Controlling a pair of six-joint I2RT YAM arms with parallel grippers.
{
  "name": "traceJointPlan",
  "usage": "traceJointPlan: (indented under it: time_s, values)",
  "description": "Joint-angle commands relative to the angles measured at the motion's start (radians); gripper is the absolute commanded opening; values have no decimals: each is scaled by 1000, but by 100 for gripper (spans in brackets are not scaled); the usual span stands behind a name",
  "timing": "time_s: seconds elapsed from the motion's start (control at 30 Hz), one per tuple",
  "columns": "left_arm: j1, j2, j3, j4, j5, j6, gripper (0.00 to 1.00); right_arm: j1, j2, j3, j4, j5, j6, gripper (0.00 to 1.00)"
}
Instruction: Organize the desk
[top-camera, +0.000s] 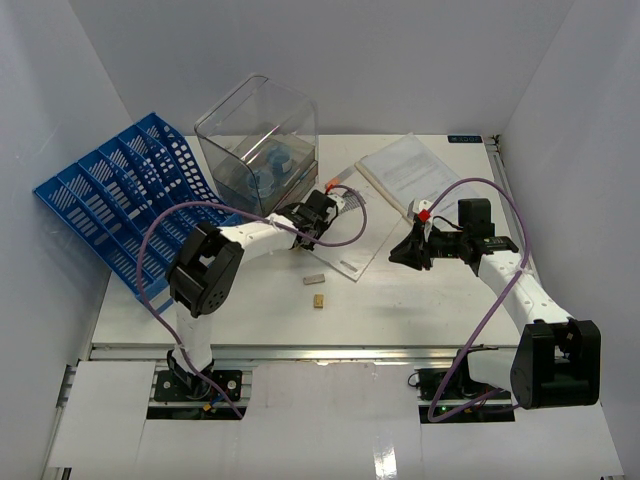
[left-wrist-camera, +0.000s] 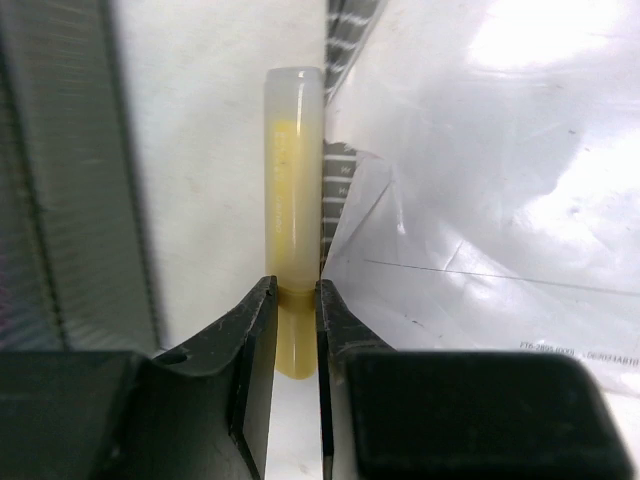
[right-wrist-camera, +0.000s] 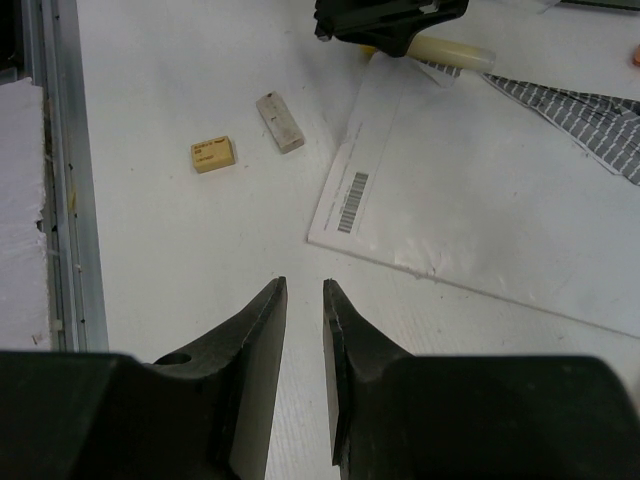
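The desk (top-camera: 250, 310) is a white tabletop with a metal rail along its near edge. My left gripper (left-wrist-camera: 297, 290) is shut on the lower end of a pale yellow tube (left-wrist-camera: 293, 180), at the edge of a clear plastic sleeve (left-wrist-camera: 480, 200). In the top view the left gripper (top-camera: 328, 205) is in front of the clear bin. In the right wrist view the tube (right-wrist-camera: 450, 52) sticks out of the left gripper (right-wrist-camera: 390, 20). My right gripper (right-wrist-camera: 304, 290) has a narrow gap between its jaws, is empty, and hovers over bare desk (top-camera: 400, 255).
A blue file rack (top-camera: 130, 190) leans at the far left. A clear bin (top-camera: 260, 145) stands behind the left gripper. The sleeve with papers (top-camera: 345, 240) and a document (top-camera: 415, 170) lie mid-desk. A yellow eraser (right-wrist-camera: 214, 153) and a grey-white eraser (right-wrist-camera: 279, 122) lie near the front.
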Motion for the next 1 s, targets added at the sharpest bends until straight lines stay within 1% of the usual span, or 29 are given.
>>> traceJointPlan:
  time_s: [0.0, 0.03, 0.13, 0.3, 0.47, 0.63, 0.67, 0.87, 0.97]
  values:
    - [-62, -11, -65, -128, 191, -106, 27, -8, -10, -6, 22, -23, 5, 27]
    - [-64, -18, -67, -131, 190, -114, 29, -8, -11, -6, 22, -23, 5, 27]
    - [-62, -45, -70, -133, 137, -149, 37, -10, -11, -6, 22, -25, 5, 27]
    - [-61, -76, -36, -150, 99, -159, 55, -10, -11, -6, 22, -26, 6, 27]
    - [-37, -46, 31, -189, 142, -162, 57, -13, -16, -7, 22, -28, 6, 27]
    - [-4, -3, 47, -209, 246, -169, 53, -17, -20, -7, 20, -32, 6, 27]
    - [-1, 3, 46, -212, 264, -170, 50, -18, -20, -8, 21, -33, 6, 27]
    - [4, 2, 25, -211, 280, -190, 28, -19, -20, -10, 19, -34, 1, 27]
    - [4, -35, 20, -208, 290, -199, 24, -19, -21, -10, 14, -38, -1, 27]
